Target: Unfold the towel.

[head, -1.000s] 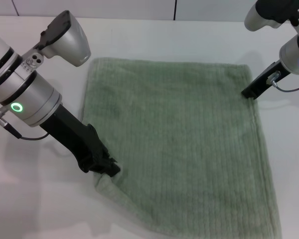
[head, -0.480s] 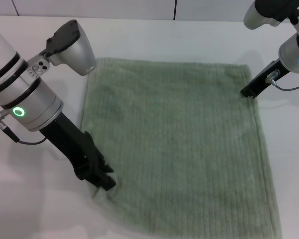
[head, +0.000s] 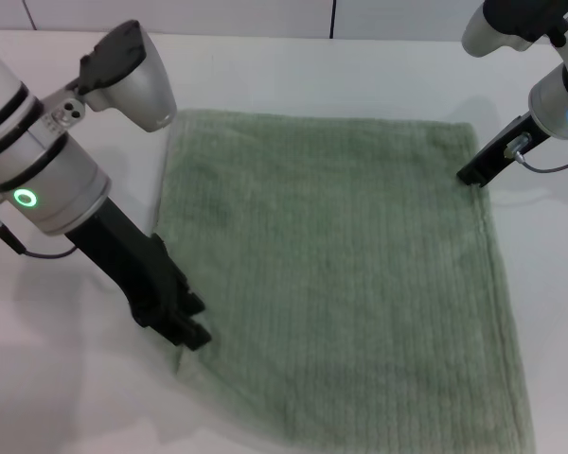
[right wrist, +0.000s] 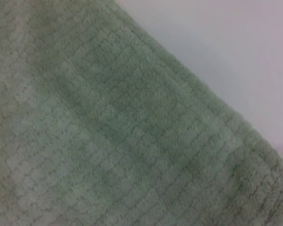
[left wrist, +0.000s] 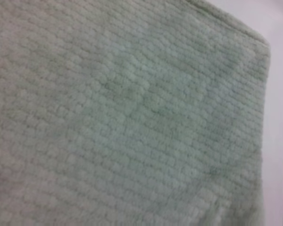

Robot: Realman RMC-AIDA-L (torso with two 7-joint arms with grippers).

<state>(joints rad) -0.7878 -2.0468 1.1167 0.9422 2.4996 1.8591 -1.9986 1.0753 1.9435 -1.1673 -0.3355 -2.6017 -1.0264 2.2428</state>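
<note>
The left gripper sits low at the towel's near-left edge, its black fingertips touching the cloth where the edge puckers. Whether the fingers pinch the cloth cannot be told. The left arm slants down to it from the left side of the table.

The towel lies spread nearly flat on the white table, filling the centre of the head view. Its far edge runs straight; its near-left corner is drawn inward and slightly wrinkled. The left wrist view shows ribbed terry with 1 hemmed edge against the table.

The right gripper rests at the towel's far-right corner, tips at the cloth edge. Its fingers are shut. The right wrist view shows cloth and bare table.
</note>
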